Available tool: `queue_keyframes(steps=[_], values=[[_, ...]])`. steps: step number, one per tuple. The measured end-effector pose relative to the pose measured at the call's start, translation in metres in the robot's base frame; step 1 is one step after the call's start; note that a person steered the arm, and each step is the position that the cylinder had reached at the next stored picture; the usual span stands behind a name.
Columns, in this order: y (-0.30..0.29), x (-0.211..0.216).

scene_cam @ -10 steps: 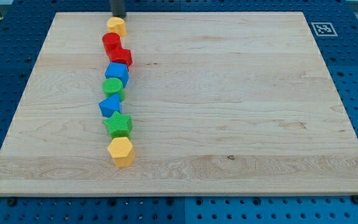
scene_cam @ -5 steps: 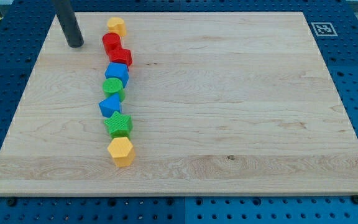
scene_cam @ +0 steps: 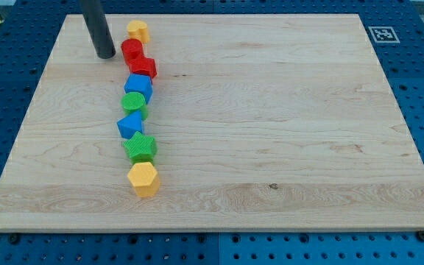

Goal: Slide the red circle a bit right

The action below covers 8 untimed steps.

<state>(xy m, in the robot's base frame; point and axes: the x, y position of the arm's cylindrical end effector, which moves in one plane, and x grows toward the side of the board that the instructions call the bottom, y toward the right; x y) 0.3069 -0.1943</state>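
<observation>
The red circle [scene_cam: 131, 50] lies near the view's top left, second in a column of blocks. My tip [scene_cam: 106, 54] rests on the board just left of it, a small gap apart. Above the circle is a yellow block [scene_cam: 138, 30]. Below it, touching, is a red block [scene_cam: 143, 68], then a blue cube [scene_cam: 138, 86], a green circle [scene_cam: 134, 104], a blue block [scene_cam: 130, 124], a green star [scene_cam: 140, 147] and a yellow hexagon [scene_cam: 143, 179].
The wooden board [scene_cam: 285, 118] lies on a blue perforated table. A black-and-white marker tag [scene_cam: 381, 34] sits at the board's top right corner.
My tip went from above the yellow block at the top edge to the board's left, then moved right to just beside the red circle. The blocks have not moved.
</observation>
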Motion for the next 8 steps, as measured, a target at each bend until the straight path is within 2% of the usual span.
queue_keyframes(steps=[4, 5, 6, 8], values=[[0.016, -0.015], [0.008, -0.013], [0.007, 0.011], [0.023, 0.012]])
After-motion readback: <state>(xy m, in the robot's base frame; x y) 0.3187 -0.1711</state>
